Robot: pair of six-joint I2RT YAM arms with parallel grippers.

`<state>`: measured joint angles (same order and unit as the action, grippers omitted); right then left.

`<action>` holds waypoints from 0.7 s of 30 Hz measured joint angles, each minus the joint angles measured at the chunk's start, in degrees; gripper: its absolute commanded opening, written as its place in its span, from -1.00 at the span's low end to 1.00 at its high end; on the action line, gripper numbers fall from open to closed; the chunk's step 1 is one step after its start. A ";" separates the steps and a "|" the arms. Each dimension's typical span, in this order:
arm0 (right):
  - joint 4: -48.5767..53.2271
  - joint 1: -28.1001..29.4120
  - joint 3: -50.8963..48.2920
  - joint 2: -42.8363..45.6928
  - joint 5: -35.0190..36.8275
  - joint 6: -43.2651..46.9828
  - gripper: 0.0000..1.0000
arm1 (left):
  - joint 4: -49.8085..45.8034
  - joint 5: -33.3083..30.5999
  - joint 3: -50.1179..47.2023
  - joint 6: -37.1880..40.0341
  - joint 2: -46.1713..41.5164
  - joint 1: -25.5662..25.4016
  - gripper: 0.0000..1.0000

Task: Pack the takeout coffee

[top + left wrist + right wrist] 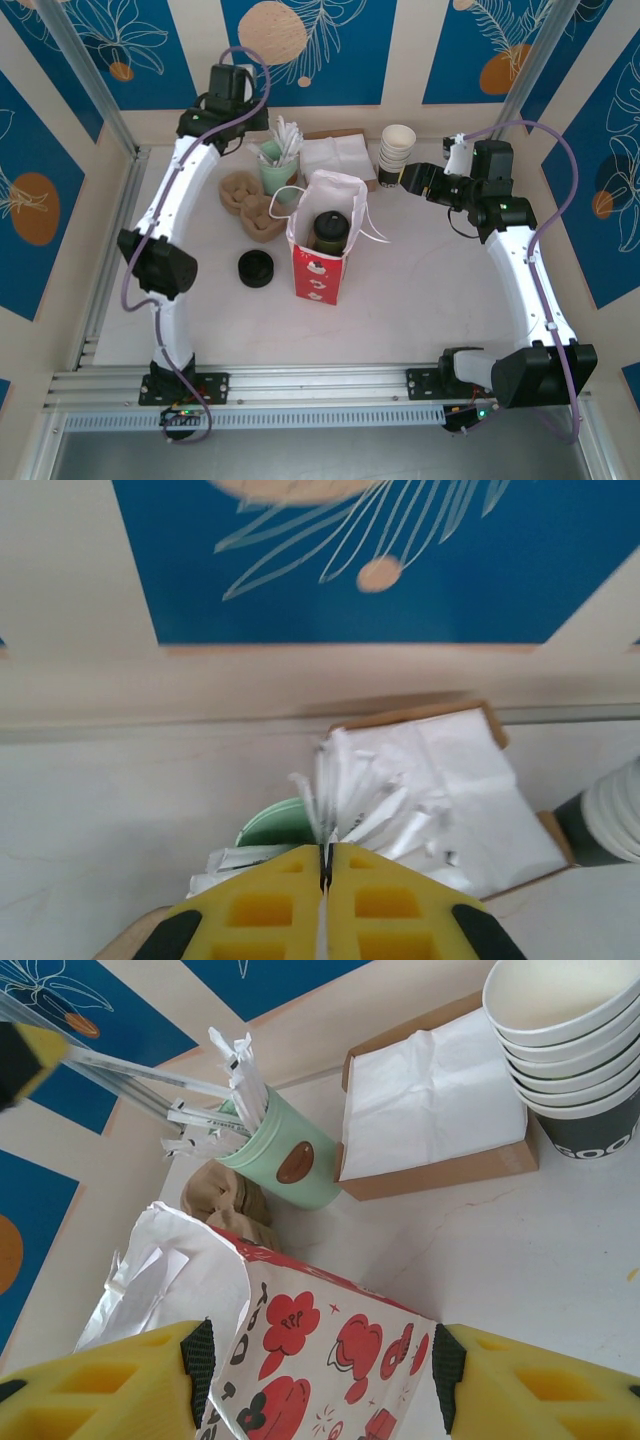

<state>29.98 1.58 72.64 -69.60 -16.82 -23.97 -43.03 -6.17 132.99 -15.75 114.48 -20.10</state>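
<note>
The takeout coffee (328,229), a cup with a black lid, stands inside the open red-and-white paper bag (318,272) at mid table. My left gripper (326,868) is at the back, over the green cup (268,827) of wrapped straws, and is shut on one thin white wrapped straw (326,832). In the right wrist view that straw (135,1075) runs from the cup up to a yellow finger at top left. My right gripper (320,1370) is open and faces the bag (330,1360) from the right, apart from it.
A low black stack of lids (256,269) lies left of the bag. Brown paper cup carriers (250,203) sit behind it. A box of white napkins (335,155) and a stack of white cups (397,150) stand along the back wall.
</note>
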 measured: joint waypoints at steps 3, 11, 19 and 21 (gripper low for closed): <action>-0.04 -0.11 0.00 0.00 -0.15 0.00 0.23 | -0.98 0.24 0.07 1.40 -4.98 -1.22 -0.90; -0.63 -0.33 0.44 0.00 -0.37 -0.22 0.23 | -3.52 2.19 0.26 5.42 -16.31 -7.39 -0.88; -1.33 -0.55 0.55 0.02 -0.61 -0.68 0.23 | -7.06 8.68 0.22 7.80 -23.74 -15.61 -0.83; -1.46 -0.61 0.55 0.04 -0.59 -0.92 0.23 | -8.98 9.01 0.22 8.28 -24.44 -18.10 -0.84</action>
<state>28.51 0.97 73.19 -69.56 -17.41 -24.88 -52.01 2.83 133.21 -7.46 90.04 -38.20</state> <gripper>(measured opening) 0.615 0.087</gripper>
